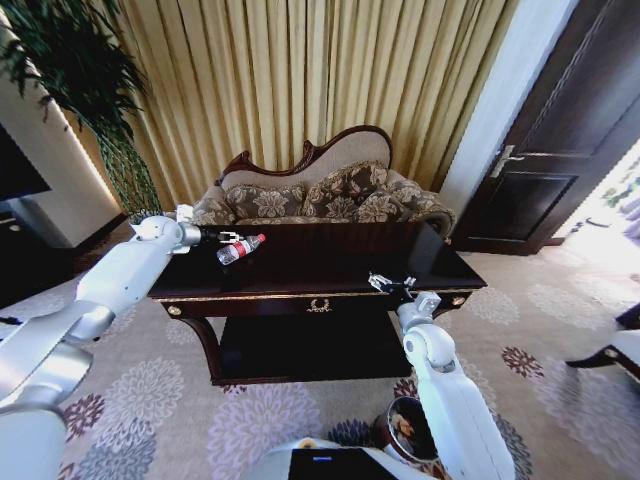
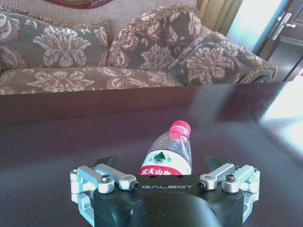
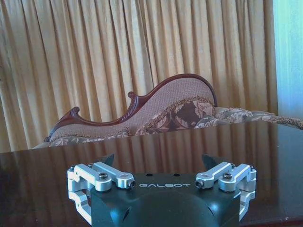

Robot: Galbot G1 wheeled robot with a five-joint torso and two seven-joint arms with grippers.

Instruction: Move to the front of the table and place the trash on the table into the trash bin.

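1. Nearest the head camera, the trash bin is seen on the patterned carpet at the near right, partly hidden behind the right arm; it stands just in front of the bench's right end.
2. The right tool is held low over the near right edge of the bench, with its fingers spread wide and nothing between them.
3. The left tool is placed at the far left part of the bench, at the bottle.
4. From the left wrist camera the bottle is seen lying on the dark glossy top with its red cap pointing away from the tool and its red label toward it — it lies between the opened fingers, and no contact with them can be made out.
5. The bottle is not raised off the bench.
6. The sofa is set just beyond the far edge of the bench, with golden curtains behind it — a dark door is seen at the far right and a plant at the far left.
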